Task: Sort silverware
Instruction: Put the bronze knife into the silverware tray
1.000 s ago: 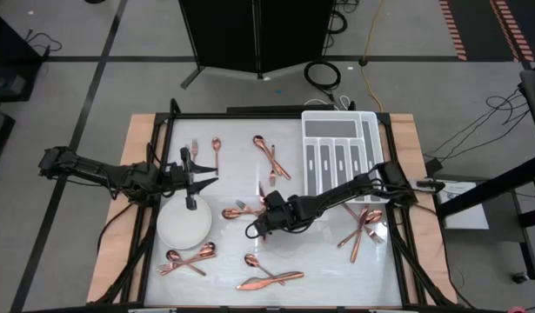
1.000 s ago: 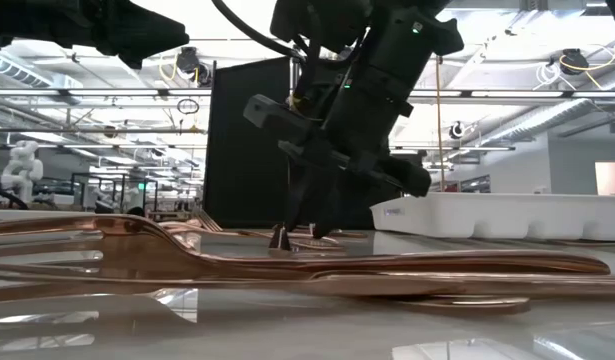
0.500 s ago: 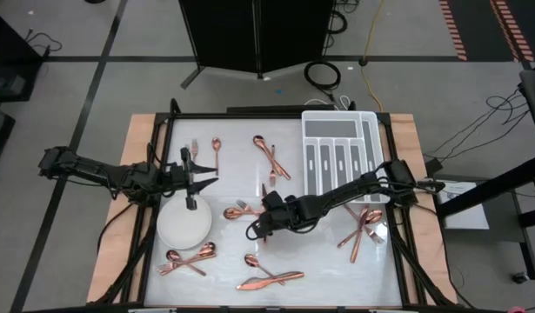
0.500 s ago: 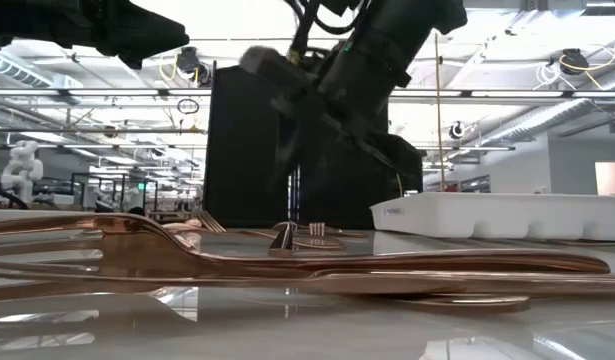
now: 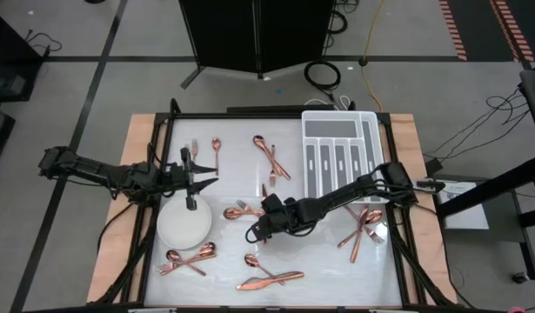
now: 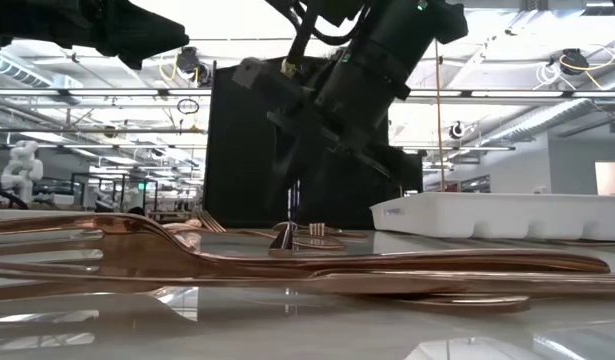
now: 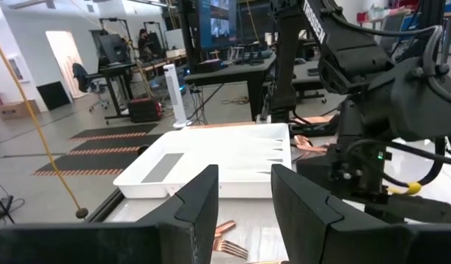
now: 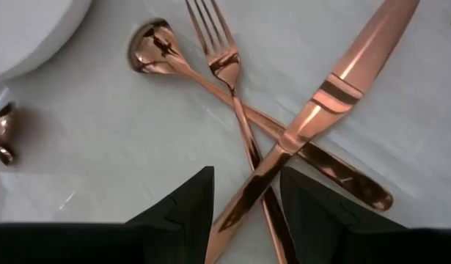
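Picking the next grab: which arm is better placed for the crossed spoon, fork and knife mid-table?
Right. The right gripper, open, hovers directly above that crossed pile; the left gripper waits by the plate.

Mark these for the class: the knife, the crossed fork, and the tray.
knife [image 8: 335, 92], right wrist view, on its blade near the handle.
fork [image 8: 219, 55], right wrist view, at the base of its tines.
tray [image 5: 340, 119], high view, on its far rim.

Knife [image 8: 313, 125] tip & fork [image 8: 236, 117] handle cut off at frame edge — right wrist view.
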